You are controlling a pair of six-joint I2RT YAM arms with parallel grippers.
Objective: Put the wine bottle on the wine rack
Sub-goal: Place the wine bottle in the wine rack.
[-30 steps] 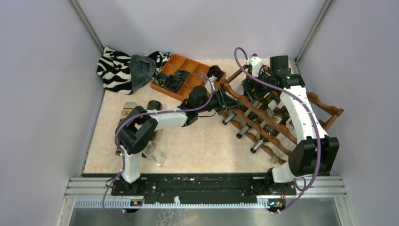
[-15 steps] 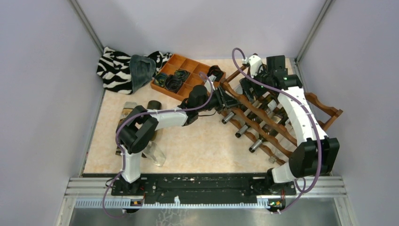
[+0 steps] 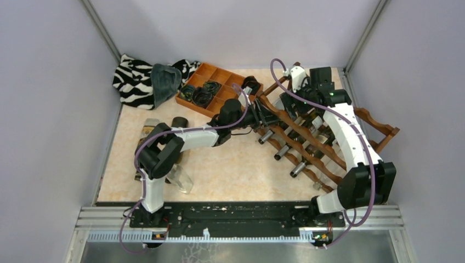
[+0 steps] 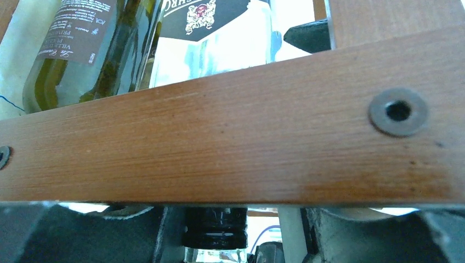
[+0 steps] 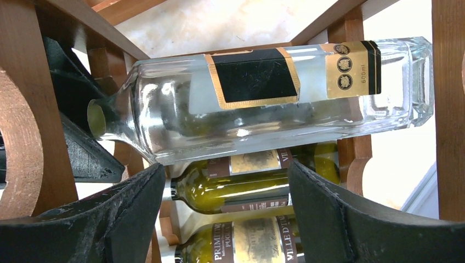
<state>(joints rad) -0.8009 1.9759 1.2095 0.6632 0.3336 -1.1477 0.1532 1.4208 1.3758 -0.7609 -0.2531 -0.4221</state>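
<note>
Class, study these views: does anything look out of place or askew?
A clear glass bottle, it seems, lies on the table at near left, outside the wine rack. A zebra-striped cloth sits crumpled in the far-left corner.

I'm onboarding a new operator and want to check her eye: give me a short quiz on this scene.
1. True or false: the zebra cloth hangs on the wine rack.
2. The clear bottle before the right hand is: A) standing upright, B) lying in the rack, C) in the tray.
3. What sits inside the left hand?
Key: 1 false, it lies in the far-left corner; 2 B; 3 a dark bottle cap.
</note>
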